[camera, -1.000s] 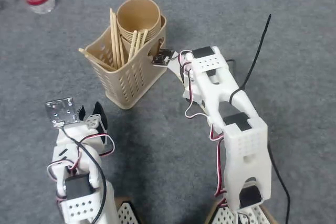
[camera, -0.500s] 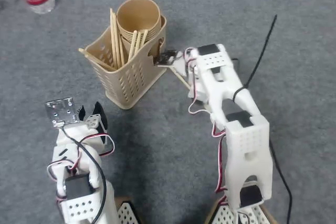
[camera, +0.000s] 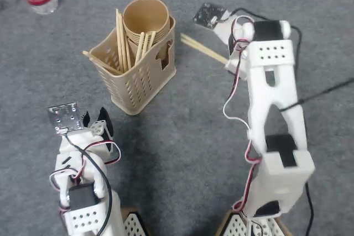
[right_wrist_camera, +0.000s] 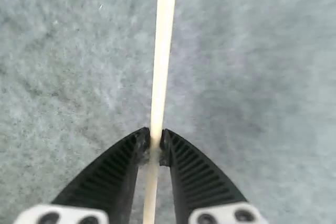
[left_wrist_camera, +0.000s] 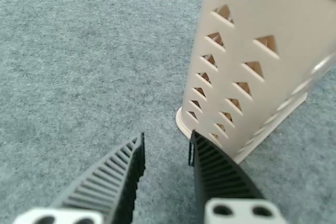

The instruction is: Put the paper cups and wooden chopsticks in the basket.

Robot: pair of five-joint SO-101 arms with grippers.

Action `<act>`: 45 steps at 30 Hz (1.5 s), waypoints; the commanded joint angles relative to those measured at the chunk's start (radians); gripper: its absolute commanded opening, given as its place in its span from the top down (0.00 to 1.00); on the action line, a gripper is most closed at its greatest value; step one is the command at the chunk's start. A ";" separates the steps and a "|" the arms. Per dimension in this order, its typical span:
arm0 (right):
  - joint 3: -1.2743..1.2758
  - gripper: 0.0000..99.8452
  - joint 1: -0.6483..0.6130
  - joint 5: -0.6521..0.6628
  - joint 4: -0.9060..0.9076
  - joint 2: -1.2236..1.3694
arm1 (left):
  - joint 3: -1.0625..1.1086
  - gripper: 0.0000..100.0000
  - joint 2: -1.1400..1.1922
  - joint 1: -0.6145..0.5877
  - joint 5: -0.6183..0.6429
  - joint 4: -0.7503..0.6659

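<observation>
Most of the job is looking done. The cups [camera: 145, 17] are sitting nested in the basket [camera: 141, 84], at its 1 o'clock end. Several chopsticks [camera: 121, 40] are standing beside them, with one leaning out toward 9 o'clock. The basket itself is standing at 10 o'clock on the worktop [camera: 177, 153].

What is remaining is the loose sticks [camera: 202, 48], apparently a pair, pointing toward the basket at its 2 o'clock side and not touching its rim. The right end effector [right_wrist_camera: 154, 142] is clamping tight on them, though only one stick is showing between its tips in the wrist view. They are lifted off the worktop.

The left end effector [left_wrist_camera: 165, 148] is hanging at 7 o'clock of the basket, narrowly parted and holding nothing. Dropping these sticks into the basket is likely the closing step.
</observation>
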 commanded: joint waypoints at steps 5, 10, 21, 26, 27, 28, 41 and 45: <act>-0.051 0.99 -0.030 -0.109 -0.036 -0.386 | -0.010 0.87 -0.017 0.002 -0.009 -0.018; -0.011 0.99 -0.156 -0.545 -0.176 -0.547 | -0.012 0.87 -0.017 -0.002 -0.003 -0.018; 0.772 0.99 -0.456 -0.833 -1.013 -0.921 | -0.012 0.87 -0.017 -0.003 -0.003 -0.018; 1.086 0.99 -0.529 -0.733 -1.514 -0.909 | -0.012 0.87 -0.017 -0.002 -0.005 -0.023; 1.088 0.99 -0.555 -0.698 -1.529 -0.889 | -0.012 0.87 -0.017 -0.002 -0.005 -0.023; 1.086 0.99 -0.581 -0.672 -1.540 -0.863 | -0.012 0.87 -0.017 0.000 -0.005 -0.023; 0.856 0.99 -0.656 -0.657 -1.811 -0.364 | -0.010 0.87 -0.017 0.003 -0.008 -0.023; 0.855 0.99 -0.656 -0.657 -1.886 -0.286 | -0.010 0.87 -0.017 0.005 -0.009 -0.025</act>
